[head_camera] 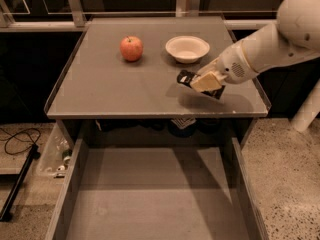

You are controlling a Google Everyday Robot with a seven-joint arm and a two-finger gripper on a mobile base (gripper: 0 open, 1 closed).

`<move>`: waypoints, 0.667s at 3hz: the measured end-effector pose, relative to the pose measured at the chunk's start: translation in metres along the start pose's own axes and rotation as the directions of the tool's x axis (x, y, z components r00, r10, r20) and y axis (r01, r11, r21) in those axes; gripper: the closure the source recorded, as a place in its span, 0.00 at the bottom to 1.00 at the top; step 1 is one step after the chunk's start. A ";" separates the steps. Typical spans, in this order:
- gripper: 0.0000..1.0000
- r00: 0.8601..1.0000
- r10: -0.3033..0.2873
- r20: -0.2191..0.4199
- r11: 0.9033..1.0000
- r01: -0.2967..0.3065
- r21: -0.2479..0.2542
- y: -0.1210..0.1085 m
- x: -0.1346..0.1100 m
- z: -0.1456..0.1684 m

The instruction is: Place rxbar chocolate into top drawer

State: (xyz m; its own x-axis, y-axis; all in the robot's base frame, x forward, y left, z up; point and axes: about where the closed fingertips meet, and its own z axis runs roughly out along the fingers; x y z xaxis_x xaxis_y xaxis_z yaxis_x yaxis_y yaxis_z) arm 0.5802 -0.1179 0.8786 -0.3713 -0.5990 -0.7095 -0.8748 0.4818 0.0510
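My gripper [204, 82] is at the right side of the grey table [115, 89], held a little above its top. It is shut on the rxbar chocolate [187, 77], a flat black bar that sticks out to the left and lower right of the tan fingers [206, 82]. The top drawer [150, 194] is pulled open below the table's front edge; its flat grey bottom is bare. The white arm reaches in from the upper right.
A red apple [131, 48] stands at the back left of the table. A white bowl [187, 48] stands at the back middle, just behind the gripper. A black cable [17, 139] and a clear container [55, 154] lie on the floor at left.
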 end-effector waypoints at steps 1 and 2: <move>1.00 0.999 0.016 -0.048 1.000 -0.016 0.018 0.023 0.037 -0.022; 1.00 0.995 0.049 -0.086 0.999 -0.047 0.028 0.058 0.074 -0.038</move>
State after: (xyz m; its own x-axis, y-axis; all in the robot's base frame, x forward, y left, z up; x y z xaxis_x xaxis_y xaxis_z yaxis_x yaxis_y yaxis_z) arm 0.4906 -0.1584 0.8557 -0.4391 -0.6273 -0.6433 -0.8474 0.5270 0.0645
